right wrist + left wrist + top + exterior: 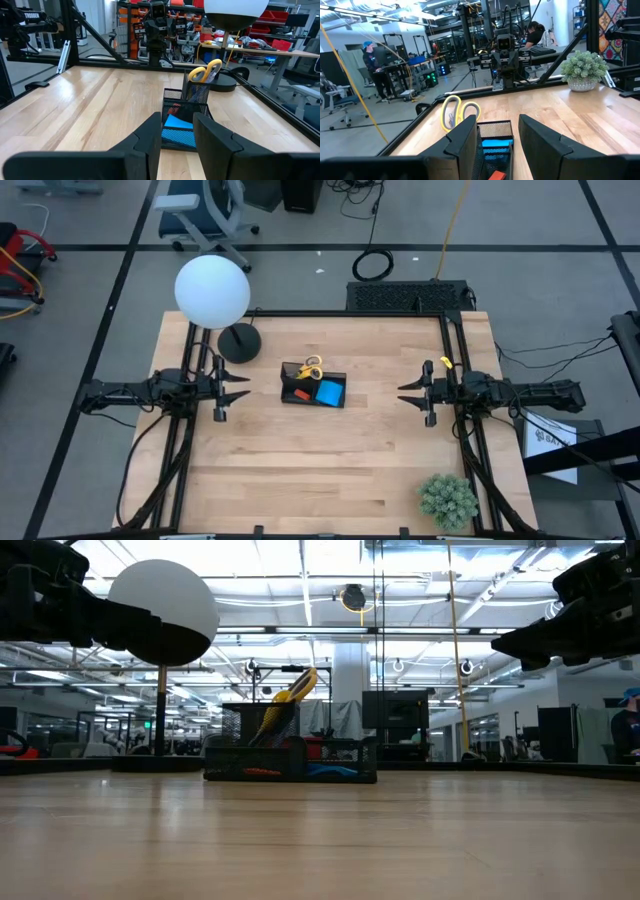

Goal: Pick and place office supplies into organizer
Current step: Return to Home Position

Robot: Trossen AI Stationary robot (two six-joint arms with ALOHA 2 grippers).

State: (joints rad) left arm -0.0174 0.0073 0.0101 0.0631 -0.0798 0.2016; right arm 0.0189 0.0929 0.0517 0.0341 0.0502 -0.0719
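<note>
Both claws are empty: my left gripper [238,387] and right gripper [405,394] hang above the wooden table [300,470] with fingers apart, facing each other. The black mesh organizer [232,725] sits mid-table between them, well apart from either. Inside it, the yellow-handled scissors [312,366] stand handles-up in the tall cup, the blue pad [330,392] lies in the low tray, and the orange eraser [300,394] sits beside the pad. As I judge it, nothing loose is left on the wood, so the step is only to draw back to rest. I should retract each arm straight along its own side, raised, and mind the lamp base [239,342] near my left arm. I cannot pick out any pens; the mesh hides the cup's inside, and my left wrist view cuts the eraser off. The potted plant [447,500] stands far off at a corner.
</note>
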